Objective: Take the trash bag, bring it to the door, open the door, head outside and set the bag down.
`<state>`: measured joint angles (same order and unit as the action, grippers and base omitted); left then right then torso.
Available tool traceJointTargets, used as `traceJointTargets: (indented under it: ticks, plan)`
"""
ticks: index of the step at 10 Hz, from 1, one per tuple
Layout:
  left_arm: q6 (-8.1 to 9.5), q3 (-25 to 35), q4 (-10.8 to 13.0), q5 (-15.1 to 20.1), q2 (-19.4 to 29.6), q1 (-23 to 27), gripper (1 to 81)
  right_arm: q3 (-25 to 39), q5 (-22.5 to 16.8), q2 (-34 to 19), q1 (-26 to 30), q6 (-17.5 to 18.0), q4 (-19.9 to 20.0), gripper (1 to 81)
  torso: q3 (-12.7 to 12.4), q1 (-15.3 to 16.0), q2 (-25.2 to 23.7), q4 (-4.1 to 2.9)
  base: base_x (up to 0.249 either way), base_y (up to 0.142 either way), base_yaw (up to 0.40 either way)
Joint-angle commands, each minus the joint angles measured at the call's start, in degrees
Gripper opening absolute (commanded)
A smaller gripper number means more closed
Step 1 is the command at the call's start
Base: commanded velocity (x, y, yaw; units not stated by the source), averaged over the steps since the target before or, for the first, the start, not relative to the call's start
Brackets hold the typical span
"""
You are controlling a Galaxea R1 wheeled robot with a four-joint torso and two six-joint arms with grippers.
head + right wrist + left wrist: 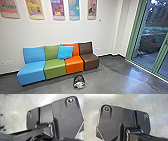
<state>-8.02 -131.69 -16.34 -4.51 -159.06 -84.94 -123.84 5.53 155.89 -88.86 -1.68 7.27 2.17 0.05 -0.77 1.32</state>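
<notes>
A small dark bag (79,79) with a whitish part at its front stands on the grey floor, a short way in front of the orange seat in the head view. The green-framed glass door (153,37) is at the far right of the head view, with plants and paving behind the glass. The wrist views show the robot's own dark plate and jointed bar over grey floor; how my grippers stand cannot be made out there.
A row of blue, green, orange and brown seats (31,72) lines the white wall, with a blue cushion (65,52) leaning on it. Colourful panels (58,9) hang above. Grey floor (112,82) stretches between the seats and the glass.
</notes>
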Motion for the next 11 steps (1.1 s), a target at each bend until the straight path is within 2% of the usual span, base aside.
traceJointTargets:
  ticks: [1, 11]
  plan:
    - [0.02, 0.6, 0.1, 3.3, 0.8, 3.1, 81.1, 0.7, -3.1, -1.0, 2.8, -0.3, 0.6, 81.1, 0.0, 0.0, 0.0, 0.00, 0.166, 0.000, 0.000]
    - [0.02, 0.6, 0.1, 3.3, 0.8, 3.2, 81.1, 0.3, -2.5, -0.9, 2.7, -0.3, 0.7, 81.1, 0.0, 0.0, 0.0, 0.00, 0.156, 0.000, 0.000]
